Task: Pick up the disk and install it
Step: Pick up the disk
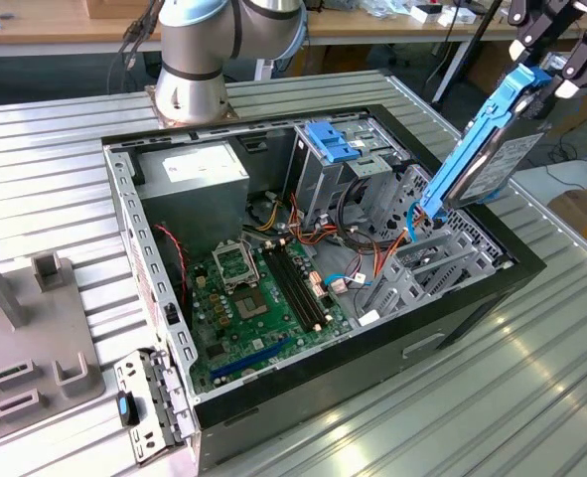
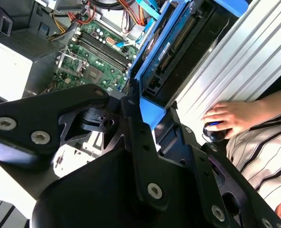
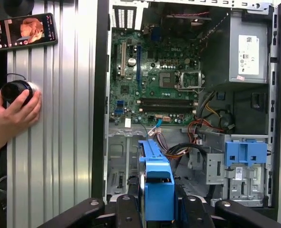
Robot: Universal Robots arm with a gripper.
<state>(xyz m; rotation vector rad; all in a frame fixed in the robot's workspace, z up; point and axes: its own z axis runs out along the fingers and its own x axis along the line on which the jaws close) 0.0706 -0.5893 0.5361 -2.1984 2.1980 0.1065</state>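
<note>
- Presently, the gripper (image 1: pixel 551 75) is clenched on the disk (image 1: pixel 487 149), its fingers closed against the blue rails at the disk's upper end.
- The disk hangs tilted, upper end towards the exterior view's right, lower end over the open computer case (image 1: pixel 422 343) beside its wall on that side.
- In both wrist views, the disk (image 2: pixel 178 47) (image 3: pixel 157 185) sits between the black fingers (image 2: pixel 130 102), off to the side of the motherboard (image 3: pixel 154 76).
- Inside the case, the power supply (image 1: pixel 189 179) lies in the far corner; a blue bracket (image 1: pixel 331 141) tops the drive cage.
- On the ribbed table (image 3: pixel 59 142), a person's hand (image 3: pixel 14 111) rests on a round black device; a phone (image 3: pixel 22 31) lies near it.
</note>
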